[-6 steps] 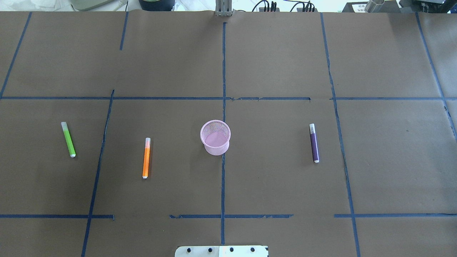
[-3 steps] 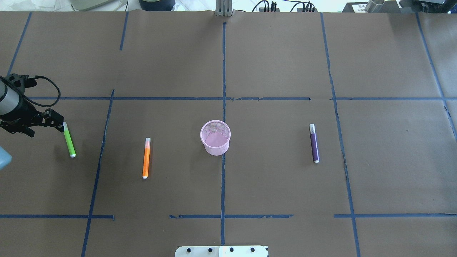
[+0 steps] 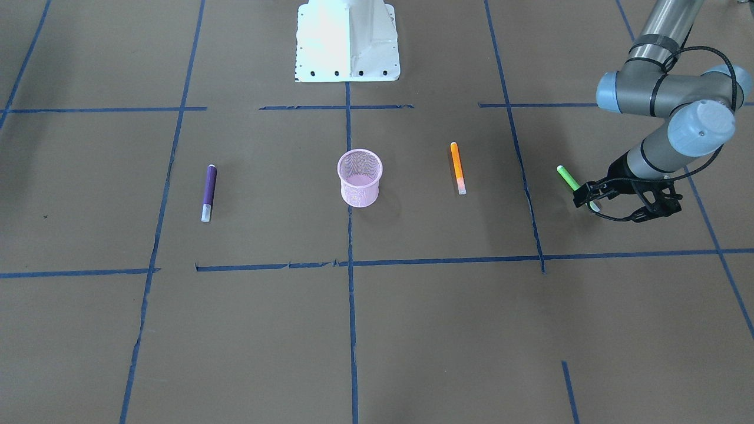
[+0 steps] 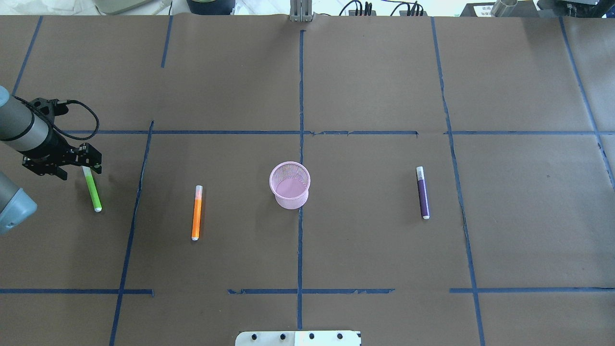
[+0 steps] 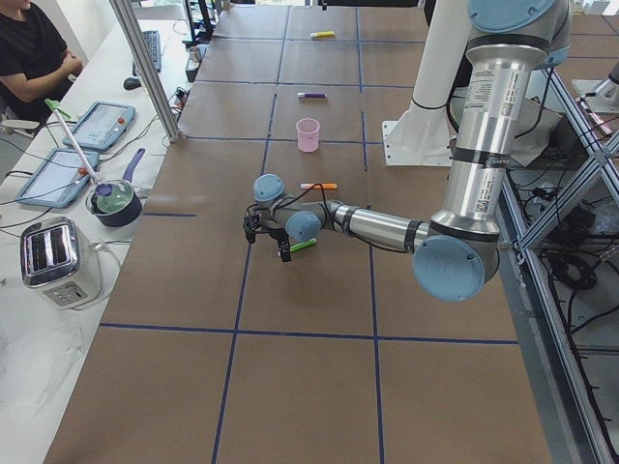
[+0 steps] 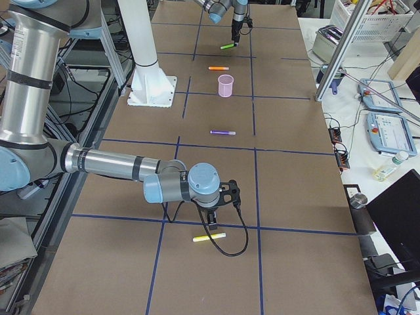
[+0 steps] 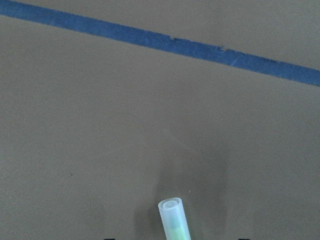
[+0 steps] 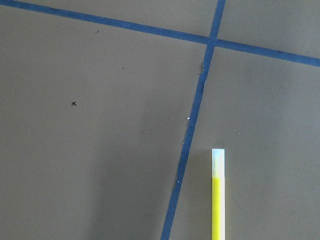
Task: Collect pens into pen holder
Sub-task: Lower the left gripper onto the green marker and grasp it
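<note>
LEFT ARM LINES UP ON THE FIRST PEN. The left gripper (image 4: 90, 162) hangs low over the pale cap end of the green pen (image 4: 92, 190), its jaws spread to either side of the cap with no contact visible. This is in the left half of the worktop (image 4: 375, 250), well in from every edge. The pink wire-mesh pen holder (image 4: 291, 202) stands upright and empty at mid-worktop, in front of the robot's base. The orange pen (image 4: 196, 214) lies flat between the green pen and the holder, and the purple pen (image 4: 423, 194) lies beyond the holder, toward the right end. A yellow pen (image 6: 209, 237) lies much nearer that right end, just beside the right gripper (image 6: 211, 222). That gripper's jaws stand wide open.

The pens look light, stiff and smooth-barrelled. They would likely roll at a glancing touch, and would swing if pinched only by the cap, which might also pull loose. A hold across the coloured barrel, just below the cap, looks safer and would leave the pen free to be tipped upright. The holder is thin mesh and probably very light, so a knock on its rim could slide or topple it.

There is generous room to move. Nothing stands along the way to the holder; only the orange pen lies across it, and a modest lift should clear that.
</note>
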Available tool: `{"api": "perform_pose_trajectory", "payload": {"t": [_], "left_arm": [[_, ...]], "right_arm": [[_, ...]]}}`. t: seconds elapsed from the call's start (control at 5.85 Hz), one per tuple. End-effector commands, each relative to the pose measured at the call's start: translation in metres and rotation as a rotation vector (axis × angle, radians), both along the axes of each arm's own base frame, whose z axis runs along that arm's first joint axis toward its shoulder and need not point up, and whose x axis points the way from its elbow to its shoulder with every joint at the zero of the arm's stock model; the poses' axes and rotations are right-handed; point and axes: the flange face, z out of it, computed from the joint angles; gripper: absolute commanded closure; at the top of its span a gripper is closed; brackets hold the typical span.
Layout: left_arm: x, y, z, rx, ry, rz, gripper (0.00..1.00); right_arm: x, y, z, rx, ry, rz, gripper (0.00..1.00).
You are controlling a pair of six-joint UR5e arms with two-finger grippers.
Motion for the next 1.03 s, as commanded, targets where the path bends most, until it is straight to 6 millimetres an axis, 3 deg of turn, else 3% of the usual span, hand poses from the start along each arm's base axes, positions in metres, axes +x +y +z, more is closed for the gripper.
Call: {"api": "perform_pose_trajectory", "payload": {"t": [0.0,0.34,0.68,0.85], "left_arm": [[0.003,0.0,-0.001,0.0,0.004,0.005,0.69],[0.005,0.001,0.001,0.0,0.002,0.011,0.73],[0.005,0.001,-0.007,0.013,0.011,0.011,0.99],[0.003,0.005,-0.055,0.09,0.067,0.013,1.0]], "right_arm": [[0.0,0.001,0.001,-0.002,0.0,0.0,0.0],[0.001,0.001,0.001,-0.005,-0.001,0.001,0.0],[0.0,0.001,0.002,-0.008,-0.001,0.0,0.0],[0.0,0.001,0.002,-0.006,-0.001,0.0,0.0]]}}
